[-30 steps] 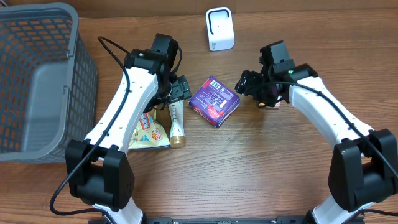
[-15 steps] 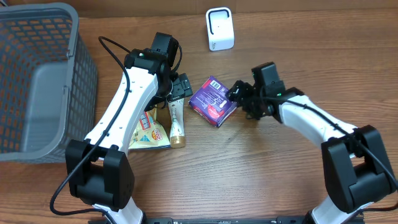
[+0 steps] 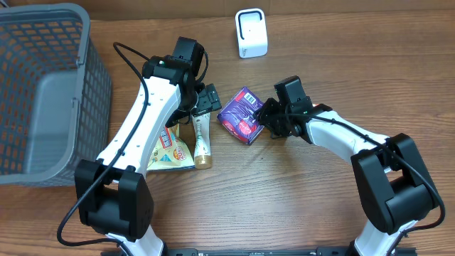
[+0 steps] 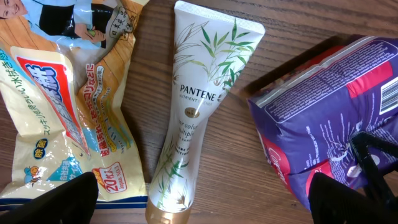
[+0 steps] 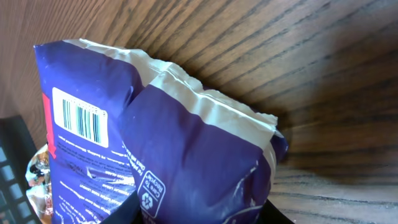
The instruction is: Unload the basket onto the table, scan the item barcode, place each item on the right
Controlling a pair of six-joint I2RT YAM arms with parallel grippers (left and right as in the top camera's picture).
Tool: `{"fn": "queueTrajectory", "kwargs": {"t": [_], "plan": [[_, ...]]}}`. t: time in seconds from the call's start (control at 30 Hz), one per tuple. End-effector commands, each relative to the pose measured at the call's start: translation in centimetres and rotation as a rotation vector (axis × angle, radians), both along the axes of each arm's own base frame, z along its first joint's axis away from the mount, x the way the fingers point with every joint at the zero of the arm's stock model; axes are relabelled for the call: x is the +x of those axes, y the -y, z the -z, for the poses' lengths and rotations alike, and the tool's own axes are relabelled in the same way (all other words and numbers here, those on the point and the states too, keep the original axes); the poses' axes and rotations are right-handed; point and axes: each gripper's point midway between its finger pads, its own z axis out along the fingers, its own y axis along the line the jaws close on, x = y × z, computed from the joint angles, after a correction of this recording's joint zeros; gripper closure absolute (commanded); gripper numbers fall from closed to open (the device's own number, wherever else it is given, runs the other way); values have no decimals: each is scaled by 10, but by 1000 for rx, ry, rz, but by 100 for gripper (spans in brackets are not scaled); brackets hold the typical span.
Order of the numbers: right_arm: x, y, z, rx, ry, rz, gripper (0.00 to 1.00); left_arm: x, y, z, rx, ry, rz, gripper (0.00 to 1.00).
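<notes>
A purple package [image 3: 243, 114] lies tilted on the wooden table, its barcode [image 5: 81, 118] on the side facing up and left. My right gripper [image 3: 264, 117] is at its right end. In the right wrist view the package [image 5: 186, 143] fills the space between the two dark fingers of that gripper [image 5: 199, 211], which are closing on it from both sides. My left gripper [image 3: 205, 99] hangs open just left of the package, above a white Pantene tube [image 4: 199, 118]; nothing is between its fingers [image 4: 202, 202]. The white scanner [image 3: 251, 33] stands upright at the back.
A yellow snack bag [image 3: 169, 148] lies beside the tube [image 3: 202, 142], under the left arm. A large grey mesh basket [image 3: 99, 78] takes up the far left. The purple package [image 4: 336, 124] lies well below the left gripper's right finger.
My right gripper has moved left from beside the package onto its right end and is closing its jaws on it. The package has tipped up a little. The left arm has not moved.
</notes>
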Motion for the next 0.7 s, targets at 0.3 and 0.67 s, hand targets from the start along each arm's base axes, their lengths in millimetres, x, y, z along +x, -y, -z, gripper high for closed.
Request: {"fn": "queueTrajectory", "kwargs": {"t": [0.3,0.67], "plan": [[7,54,-55,-291,46,-75,85,-2,3,2,1,-7,28,0],[-15,131,-122,-879,5,-38,96,-2,3,2,0,-6,28,0]]}}
